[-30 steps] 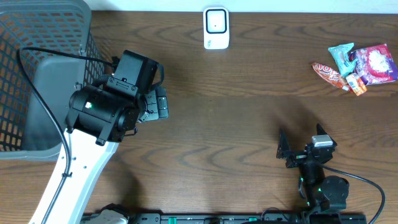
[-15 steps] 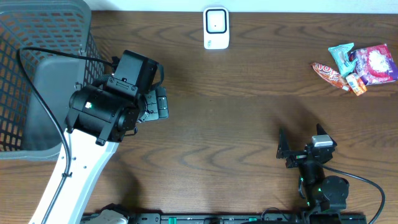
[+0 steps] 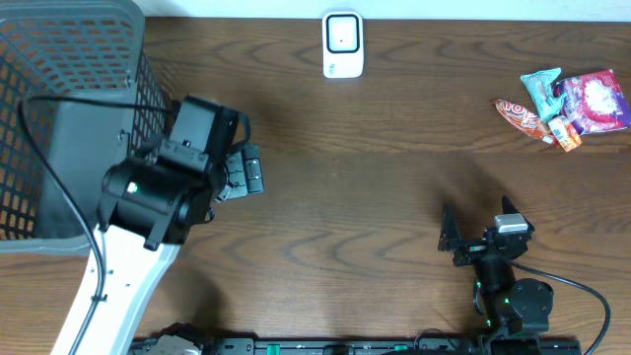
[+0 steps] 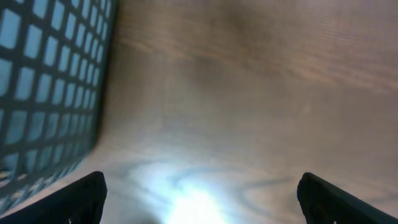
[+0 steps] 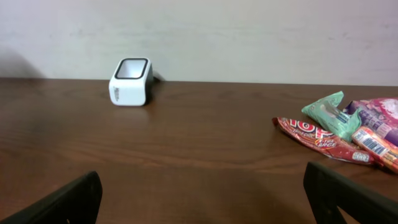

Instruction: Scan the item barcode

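The barcode scanner (image 3: 343,44), a small white box with a pale, black-framed window, stands upright at the far edge of the worktop (image 3: 394,187). Well to its right the snack packets (image 3: 567,104) lie in a touching cluster: a red wrapper (image 3: 520,115), a teal packet (image 3: 541,85), a pink-purple bag (image 3: 597,102) and a small orange pack (image 3: 565,133) with a white label.

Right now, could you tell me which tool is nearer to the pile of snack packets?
Right. The right tool sits near the front edge of the table, with the snack packets ahead and to its right; the left tool is far across, beside the basket.
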